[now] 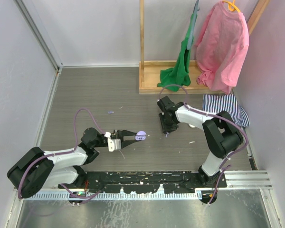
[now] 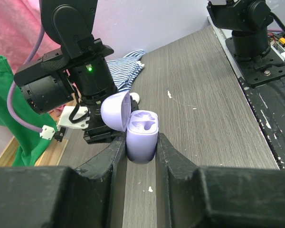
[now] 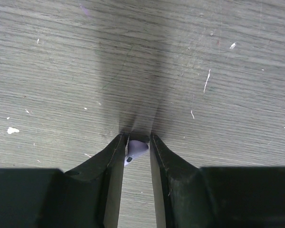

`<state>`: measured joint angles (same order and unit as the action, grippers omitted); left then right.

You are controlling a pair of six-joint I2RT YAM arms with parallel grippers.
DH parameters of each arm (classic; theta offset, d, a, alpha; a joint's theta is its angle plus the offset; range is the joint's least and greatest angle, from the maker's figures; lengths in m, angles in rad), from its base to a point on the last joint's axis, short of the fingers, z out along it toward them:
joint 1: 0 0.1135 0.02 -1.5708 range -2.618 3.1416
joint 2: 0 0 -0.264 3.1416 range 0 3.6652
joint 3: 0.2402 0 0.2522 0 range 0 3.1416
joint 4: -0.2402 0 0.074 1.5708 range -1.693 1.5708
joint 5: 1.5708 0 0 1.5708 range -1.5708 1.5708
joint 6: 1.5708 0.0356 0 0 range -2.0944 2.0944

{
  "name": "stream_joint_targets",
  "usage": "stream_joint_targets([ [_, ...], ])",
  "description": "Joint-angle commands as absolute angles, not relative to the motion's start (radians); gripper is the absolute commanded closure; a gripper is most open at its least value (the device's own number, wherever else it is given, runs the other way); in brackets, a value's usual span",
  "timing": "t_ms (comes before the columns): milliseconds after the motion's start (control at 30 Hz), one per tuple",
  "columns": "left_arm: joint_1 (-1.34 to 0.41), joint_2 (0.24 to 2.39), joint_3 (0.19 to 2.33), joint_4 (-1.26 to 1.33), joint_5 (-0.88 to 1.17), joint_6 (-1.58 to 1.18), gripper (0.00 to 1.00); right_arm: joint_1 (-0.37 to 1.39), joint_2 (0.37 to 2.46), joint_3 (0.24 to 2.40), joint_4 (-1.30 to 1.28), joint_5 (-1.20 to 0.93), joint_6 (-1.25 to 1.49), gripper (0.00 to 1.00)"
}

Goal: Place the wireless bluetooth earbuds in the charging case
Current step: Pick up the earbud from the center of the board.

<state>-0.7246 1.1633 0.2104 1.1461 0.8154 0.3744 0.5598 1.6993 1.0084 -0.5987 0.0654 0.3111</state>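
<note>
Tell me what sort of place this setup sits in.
Probably a robotics lab test cell: plain white walls box in a wood-grain table, two arms are bolted to a rail at its near edge, and a wooden rack holding a pink shirt looks like a prop.

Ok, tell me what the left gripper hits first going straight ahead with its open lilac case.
Likely the black right gripper, pointing down at the grey wood-grain table just beyond the lilac case; depth unclear.

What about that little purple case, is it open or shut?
Open: the purple case, pinched in the left gripper, has its lid swung back, baring the moulded hollows inside.
</note>
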Motion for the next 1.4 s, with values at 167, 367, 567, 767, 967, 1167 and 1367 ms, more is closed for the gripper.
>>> stream_joint_targets([
  [167,-0.728,1.161,0.239,1.180,0.810,0.379,1.00,0.569,1.656,0.984,-0.617,0.053,0.327,0.73],
  [367,-0.728,1.160,0.239,1.180,0.808,0.380,1.00,0.573,1.615,0.990,-0.594,0.037,0.313,0.76],
  [567,-0.728,1.162,0.242,1.181,0.798,0.377,1.00,0.581,1.516,0.974,-0.526,0.044,0.288,0.78],
  [767,-0.727,1.175,0.242,1.195,0.740,0.367,1.00,0.610,1.402,0.960,-0.464,0.082,0.273,0.79],
  [967,-0.728,1.209,0.237,1.253,0.717,0.358,1.00,0.675,1.243,0.936,-0.374,0.138,0.258,0.79],
  [1167,-0.728,1.214,0.227,1.285,0.680,0.360,1.00,0.756,1.077,0.881,-0.258,0.185,0.216,0.79],
  [1367,-0.728,1.210,0.217,1.287,0.604,0.376,1.00,0.841,0.962,0.800,-0.114,0.207,0.177,0.79],
])
